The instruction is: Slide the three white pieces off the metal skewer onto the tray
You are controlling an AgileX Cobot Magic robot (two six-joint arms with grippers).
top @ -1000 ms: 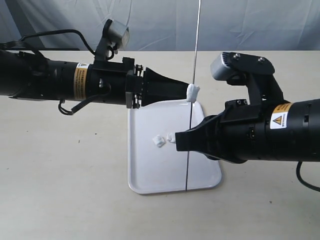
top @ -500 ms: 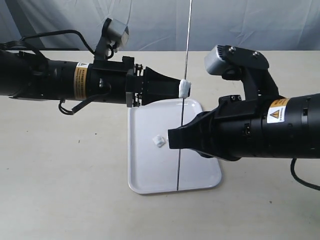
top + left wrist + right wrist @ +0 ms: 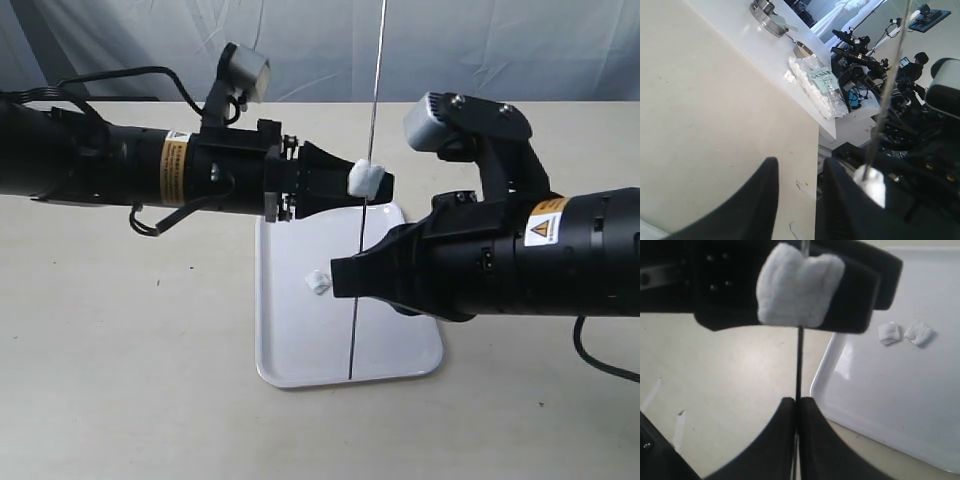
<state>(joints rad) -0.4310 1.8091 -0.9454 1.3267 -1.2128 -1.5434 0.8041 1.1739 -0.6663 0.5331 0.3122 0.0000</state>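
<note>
The metal skewer (image 3: pixel 365 150) stands nearly upright over the white tray (image 3: pixel 300 340). My right gripper (image 3: pixel 337 280) is shut on its lower part, as the right wrist view shows (image 3: pixel 797 400). One white piece (image 3: pixel 365 178) is still threaded on the skewer (image 3: pixel 800 360). It lies against the outer side of one finger of my left gripper (image 3: pixel 383 183), not between the two. In the left wrist view that gripper (image 3: pixel 799 167) is open and the piece (image 3: pixel 872 182) sits beyond its finger. Two white pieces (image 3: pixel 889 333) (image 3: pixel 918 332) lie on the tray (image 3: pixel 900 390). Only one (image 3: pixel 318 283) shows in the exterior view.
Both black arms hover above the beige tabletop (image 3: pixel 130 330), one from each side of the tray. A grey cloth backdrop (image 3: pixel 480 40) hangs behind. In the left wrist view a clear bag of white pieces (image 3: pixel 817 85) and metal dishes (image 3: pixel 767 10) lie on another table.
My right gripper has carried the skewer to the left and now hides one tray piece. My left gripper has pushed right, so its fingertips now pass the threaded piece.
</note>
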